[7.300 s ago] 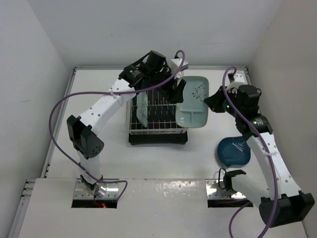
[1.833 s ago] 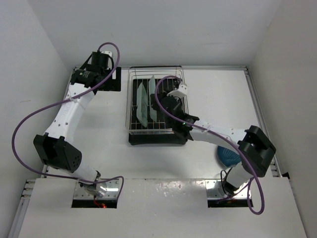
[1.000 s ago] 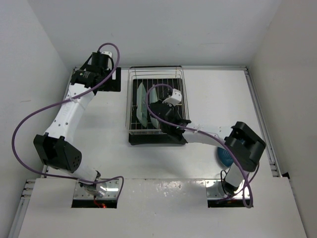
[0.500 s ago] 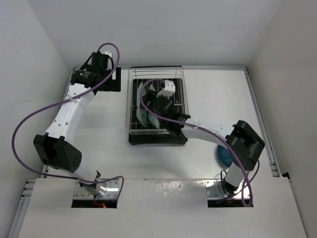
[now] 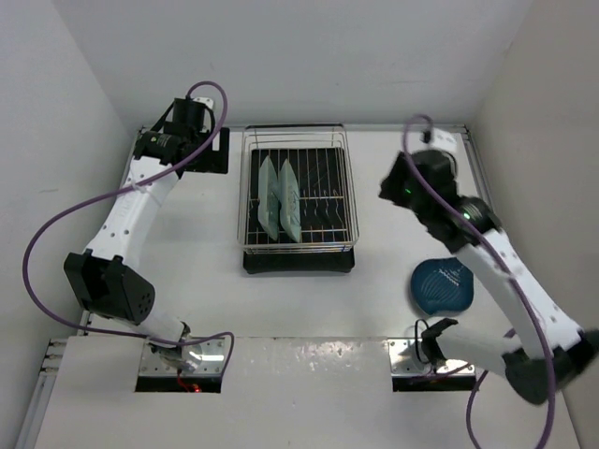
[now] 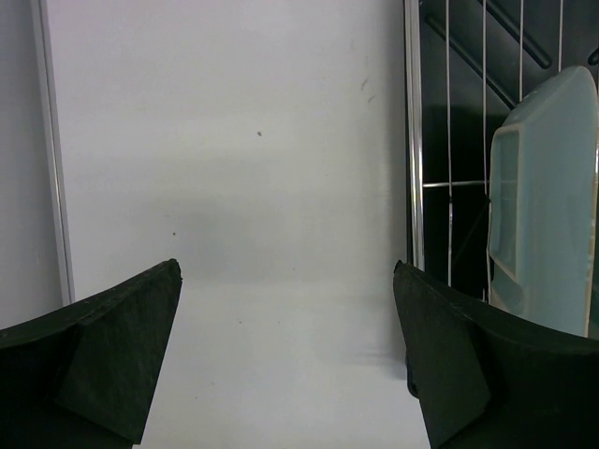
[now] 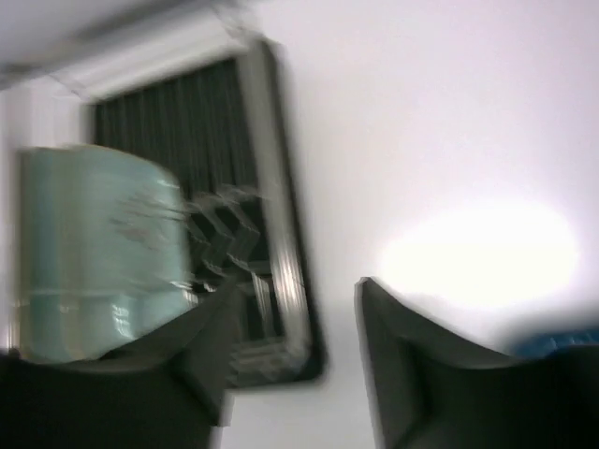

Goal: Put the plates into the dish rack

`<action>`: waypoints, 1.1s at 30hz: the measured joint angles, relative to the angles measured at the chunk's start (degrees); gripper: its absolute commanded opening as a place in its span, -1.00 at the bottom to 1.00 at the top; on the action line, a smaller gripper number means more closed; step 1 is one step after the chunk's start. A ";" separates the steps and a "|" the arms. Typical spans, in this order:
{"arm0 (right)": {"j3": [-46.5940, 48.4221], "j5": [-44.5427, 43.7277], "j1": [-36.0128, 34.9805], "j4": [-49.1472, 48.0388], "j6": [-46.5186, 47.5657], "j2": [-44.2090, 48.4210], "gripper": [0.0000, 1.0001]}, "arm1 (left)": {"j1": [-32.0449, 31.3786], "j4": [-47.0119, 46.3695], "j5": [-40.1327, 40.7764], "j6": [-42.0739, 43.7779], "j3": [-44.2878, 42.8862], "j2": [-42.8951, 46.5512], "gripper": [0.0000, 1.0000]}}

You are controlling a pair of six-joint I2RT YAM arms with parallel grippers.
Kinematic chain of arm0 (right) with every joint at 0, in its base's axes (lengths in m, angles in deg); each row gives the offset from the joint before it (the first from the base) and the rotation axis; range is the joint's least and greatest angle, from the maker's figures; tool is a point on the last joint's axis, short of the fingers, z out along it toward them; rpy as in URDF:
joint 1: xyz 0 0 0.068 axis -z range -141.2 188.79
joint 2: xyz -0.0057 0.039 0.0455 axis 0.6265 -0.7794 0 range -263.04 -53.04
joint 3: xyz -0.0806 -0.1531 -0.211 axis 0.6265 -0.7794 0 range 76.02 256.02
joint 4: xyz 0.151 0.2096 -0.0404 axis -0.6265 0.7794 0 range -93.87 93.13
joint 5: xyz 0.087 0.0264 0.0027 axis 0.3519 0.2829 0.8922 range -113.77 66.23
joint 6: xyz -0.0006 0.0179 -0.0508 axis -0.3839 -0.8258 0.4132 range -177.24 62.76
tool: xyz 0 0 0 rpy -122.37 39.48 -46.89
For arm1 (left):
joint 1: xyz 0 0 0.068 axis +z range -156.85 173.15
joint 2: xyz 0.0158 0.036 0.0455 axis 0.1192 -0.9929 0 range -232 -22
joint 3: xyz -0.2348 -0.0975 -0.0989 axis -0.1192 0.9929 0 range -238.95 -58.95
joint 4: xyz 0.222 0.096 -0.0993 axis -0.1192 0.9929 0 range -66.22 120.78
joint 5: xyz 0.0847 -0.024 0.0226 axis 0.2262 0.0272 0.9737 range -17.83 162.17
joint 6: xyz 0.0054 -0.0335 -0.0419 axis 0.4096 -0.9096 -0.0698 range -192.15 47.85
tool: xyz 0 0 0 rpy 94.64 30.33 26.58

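Note:
The dish rack (image 5: 318, 187) is a chrome wire basket on a black tray at the table's middle. Two pale mint plates (image 5: 267, 196) (image 5: 289, 199) stand on edge in its left half. A dark blue round plate (image 5: 443, 285) lies flat on the table at the right. My right gripper (image 5: 391, 187) hovers open and empty to the right of the rack. Its blurred wrist view shows a mint plate (image 7: 94, 243), the rack's corner (image 7: 285, 281) and a sliver of the blue plate (image 7: 562, 341). My left gripper (image 5: 208, 150) is open over bare table left of the rack (image 6: 412, 140), with a mint plate (image 6: 547, 215) at that view's right.
White walls close in on the left, back and right. A metal rail (image 5: 489, 210) runs along the table's right edge and another (image 6: 51, 150) along the left. Purple cables loop off both arms.
My right gripper has opened, left the second mint plate standing in the rack, and swung away to the right. The left arm has moved away from the rack to the back left.

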 measured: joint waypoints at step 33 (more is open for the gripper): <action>-31.21 -4.09 9.35 9.79 -1.14 -24.33 -0.85 | -0.04 0.17 -1.29 2.01 0.00 1.33 1.00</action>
